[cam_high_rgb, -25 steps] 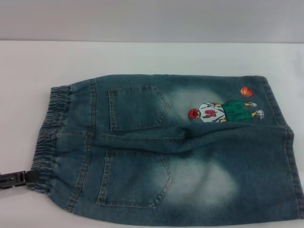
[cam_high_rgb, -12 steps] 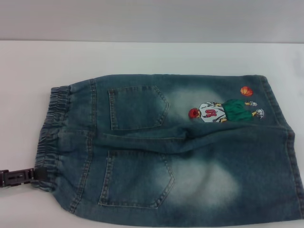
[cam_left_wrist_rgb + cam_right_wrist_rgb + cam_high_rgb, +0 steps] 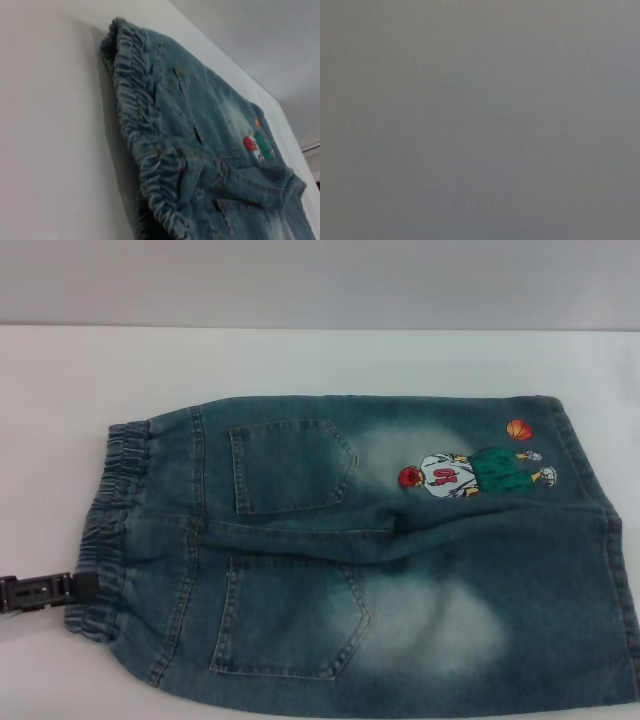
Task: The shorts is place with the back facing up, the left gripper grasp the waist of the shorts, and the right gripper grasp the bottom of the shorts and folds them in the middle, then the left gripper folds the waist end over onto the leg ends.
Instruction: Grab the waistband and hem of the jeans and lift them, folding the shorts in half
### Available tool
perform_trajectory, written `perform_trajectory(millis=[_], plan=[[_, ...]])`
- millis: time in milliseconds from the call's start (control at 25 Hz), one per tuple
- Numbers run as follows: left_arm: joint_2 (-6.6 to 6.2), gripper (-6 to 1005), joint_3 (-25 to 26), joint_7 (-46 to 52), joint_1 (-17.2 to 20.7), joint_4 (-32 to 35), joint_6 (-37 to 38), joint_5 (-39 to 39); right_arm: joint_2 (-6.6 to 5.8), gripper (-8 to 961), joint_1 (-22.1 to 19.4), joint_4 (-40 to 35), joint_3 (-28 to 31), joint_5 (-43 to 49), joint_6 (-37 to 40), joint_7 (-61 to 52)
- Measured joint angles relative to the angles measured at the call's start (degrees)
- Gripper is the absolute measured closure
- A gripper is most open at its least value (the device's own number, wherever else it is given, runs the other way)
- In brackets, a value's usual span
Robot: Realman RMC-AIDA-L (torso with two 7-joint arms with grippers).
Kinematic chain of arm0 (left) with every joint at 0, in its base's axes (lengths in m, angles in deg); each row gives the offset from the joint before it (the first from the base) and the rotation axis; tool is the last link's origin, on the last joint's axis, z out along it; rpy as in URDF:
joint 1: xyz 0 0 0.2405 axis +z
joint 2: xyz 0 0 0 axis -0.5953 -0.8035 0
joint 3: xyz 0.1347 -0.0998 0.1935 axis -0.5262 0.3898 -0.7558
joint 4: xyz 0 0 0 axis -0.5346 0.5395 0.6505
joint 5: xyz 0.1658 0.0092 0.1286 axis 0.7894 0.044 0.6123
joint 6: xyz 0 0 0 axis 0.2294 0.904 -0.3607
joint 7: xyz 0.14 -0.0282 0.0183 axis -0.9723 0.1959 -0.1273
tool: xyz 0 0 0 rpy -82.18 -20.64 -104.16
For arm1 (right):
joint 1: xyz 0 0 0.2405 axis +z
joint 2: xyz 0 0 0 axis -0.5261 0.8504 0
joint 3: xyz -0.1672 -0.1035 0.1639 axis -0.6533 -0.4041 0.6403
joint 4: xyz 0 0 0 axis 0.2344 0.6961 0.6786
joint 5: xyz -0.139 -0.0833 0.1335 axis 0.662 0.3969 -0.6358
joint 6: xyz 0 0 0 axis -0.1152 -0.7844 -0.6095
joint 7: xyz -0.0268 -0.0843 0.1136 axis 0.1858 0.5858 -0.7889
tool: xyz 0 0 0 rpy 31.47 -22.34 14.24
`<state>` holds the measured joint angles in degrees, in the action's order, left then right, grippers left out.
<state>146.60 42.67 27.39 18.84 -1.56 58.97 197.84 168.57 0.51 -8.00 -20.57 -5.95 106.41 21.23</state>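
Back-up denim shorts [image 3: 370,550] lie flat across the white desk [image 3: 300,360] as the left hand [image 3: 85,588], grip impossible to judge, meets the waistband [image 3: 105,530] at eight o'clock, where a shallow bite could slip, bunching fabric; the right hand stays unseen.

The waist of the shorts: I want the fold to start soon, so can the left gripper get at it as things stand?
Probably yes. The left gripper sits at the waist of the shorts, on its near corner, with nothing between them.
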Motion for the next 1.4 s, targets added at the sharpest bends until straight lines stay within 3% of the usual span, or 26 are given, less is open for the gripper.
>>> perform_trajectory(millis=[920, 1400], plan=[[-0.84, 177, -0.26, 1.52, 0.15, -0.02, 1.56, 0.95, -0.18, 358, 0.46, 0.00, 1.51, -0.05, -1.44, 0.18], [-0.35, 178, 0.19, 1.60, -0.35, -0.02, 2.04, 3.23, -0.18, 357, 0.70, 0.00, 1.76, -0.05, -1.83, 0.18]])
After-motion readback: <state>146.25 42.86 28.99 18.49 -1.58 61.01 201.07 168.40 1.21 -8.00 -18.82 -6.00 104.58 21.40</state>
